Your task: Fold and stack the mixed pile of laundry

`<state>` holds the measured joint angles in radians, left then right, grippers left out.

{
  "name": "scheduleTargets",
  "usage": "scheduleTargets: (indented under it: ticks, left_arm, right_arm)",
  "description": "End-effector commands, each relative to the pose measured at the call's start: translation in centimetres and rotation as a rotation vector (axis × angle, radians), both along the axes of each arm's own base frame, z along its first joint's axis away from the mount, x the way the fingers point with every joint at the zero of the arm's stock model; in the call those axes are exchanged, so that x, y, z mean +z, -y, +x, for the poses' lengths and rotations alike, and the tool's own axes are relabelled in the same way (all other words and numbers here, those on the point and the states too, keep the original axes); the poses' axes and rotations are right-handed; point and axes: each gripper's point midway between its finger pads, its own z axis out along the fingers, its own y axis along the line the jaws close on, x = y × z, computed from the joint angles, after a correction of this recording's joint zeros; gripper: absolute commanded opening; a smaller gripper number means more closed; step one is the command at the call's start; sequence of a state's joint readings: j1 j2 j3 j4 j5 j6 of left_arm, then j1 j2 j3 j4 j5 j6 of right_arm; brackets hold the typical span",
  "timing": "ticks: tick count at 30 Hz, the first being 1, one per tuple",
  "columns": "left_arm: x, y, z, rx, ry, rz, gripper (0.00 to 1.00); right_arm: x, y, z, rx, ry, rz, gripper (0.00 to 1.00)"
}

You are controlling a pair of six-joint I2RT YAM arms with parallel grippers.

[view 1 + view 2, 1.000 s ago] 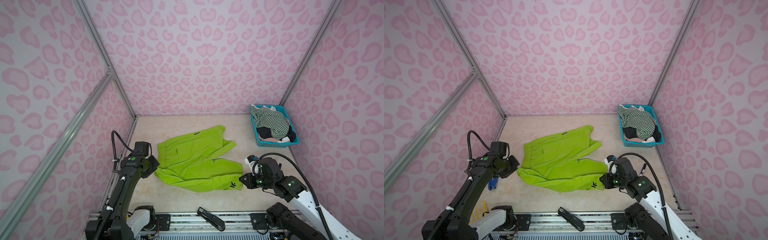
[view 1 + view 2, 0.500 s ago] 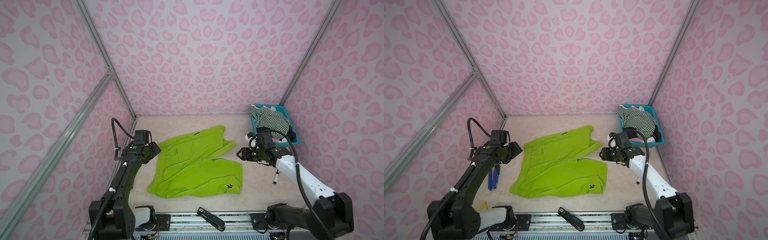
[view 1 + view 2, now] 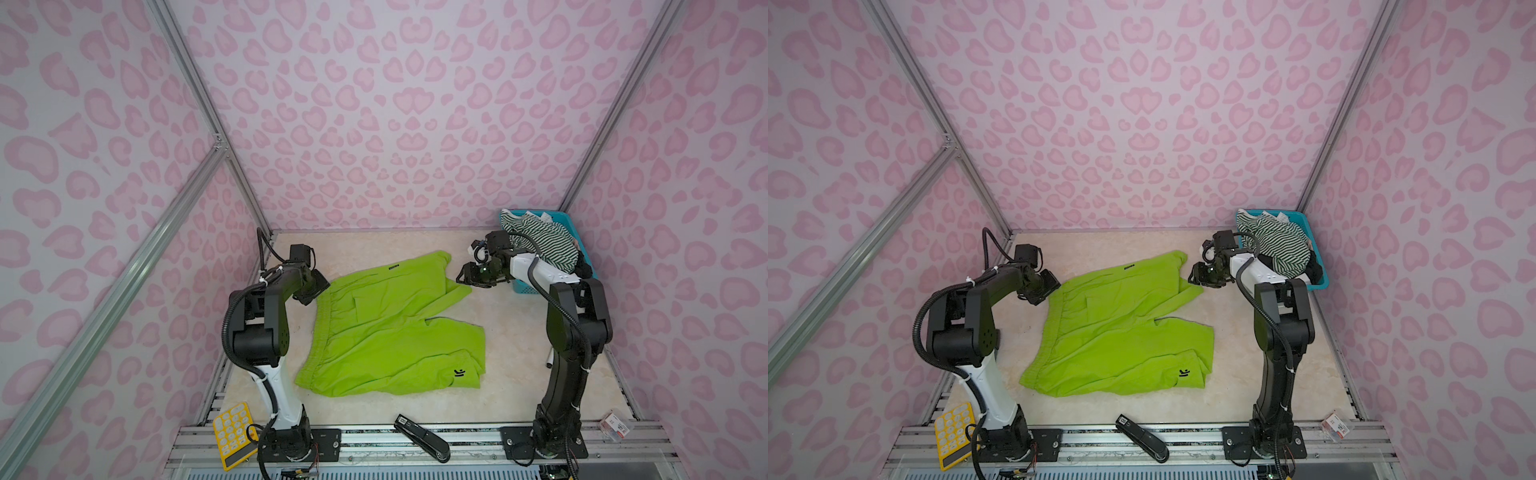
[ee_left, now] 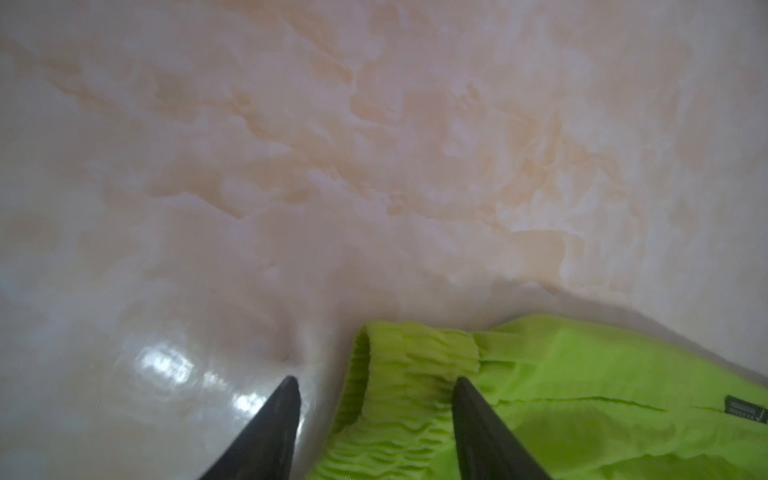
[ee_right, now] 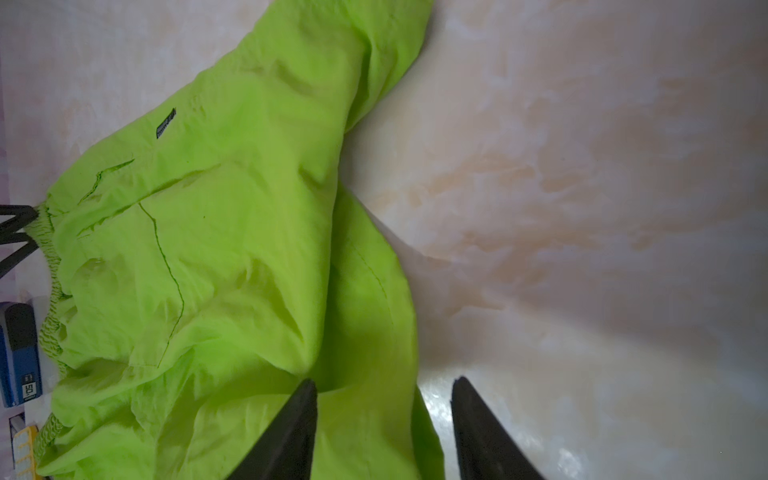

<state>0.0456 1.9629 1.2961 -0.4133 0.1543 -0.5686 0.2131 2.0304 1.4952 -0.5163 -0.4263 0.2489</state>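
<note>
Lime-green shorts [image 3: 386, 328] lie spread flat on the middle of the table [image 3: 519, 332], with the elastic waistband [image 3: 322, 332] toward the left arm and the small black logo [image 3: 458, 372] on the near leg. Left gripper [image 4: 374, 380]: jaws apart, low over the far corner of the waistband, one finger above bare table and one above the cloth, nothing pinched. Right gripper [image 5: 383, 381]: jaws apart, straddling the edge of the far leg, likewise grasping nothing. At the far right corner stands a teal basket [image 3: 559, 216] holding the green-and-white striped top [image 3: 540, 245] and a black garment [image 3: 584, 268]. A yellow calculator [image 3: 232, 432] and a black stapler [image 3: 422, 438] lie by the near rail.
</note>
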Motion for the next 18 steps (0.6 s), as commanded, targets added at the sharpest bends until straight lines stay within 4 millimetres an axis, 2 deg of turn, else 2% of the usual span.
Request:
scheduleTargets:
  ticks: [1,3,5,6,8,11,14,18]
  left_arm:
    - [-0.7,0.5,0.7,0.011,0.016,-0.079,0.6]
    - [-1.0,0.4,0.7,0.019,0.022,-0.095,0.56]
    - [-1.4,0.5,0.9,0.021,0.024,-0.129,0.48]
    - [-1.6,0.6,1.0,0.022,0.023,-0.146,0.42]
    - [-1.6,0.4,1.3,0.032,0.024,-0.166,0.23]
    - [-1.5,-0.3,1.6,0.051,0.029,-0.181,0.05]
    - [-0.7,-1.1,2.0,0.071,0.046,-0.191,0.02]
    - [0.7,-2.0,2.4,0.081,0.068,-0.186,0.02]
  right_arm:
    - [-1.0,-1.0,-1.3,0.058,-0.067,0.055,0.48]
    - [-1.4,-1.3,-1.6,0.071,-0.082,0.076,0.44]
    - [-1.9,-1.6,-2.1,0.086,-0.106,0.085,0.35]
    - [-2.1,-1.7,-2.2,0.093,-0.112,0.088,0.29]
    - [-2.1,-1.7,-2.4,0.098,-0.115,0.091,0.16]
    - [-1.1,-1.5,-2.3,0.102,-0.08,0.077,0.02]
    - [0.4,-0.4,-2.1,0.093,-0.031,0.013,0.0]
    - [2.6,2.2,-2.4,0.049,0.036,-0.131,0.0]
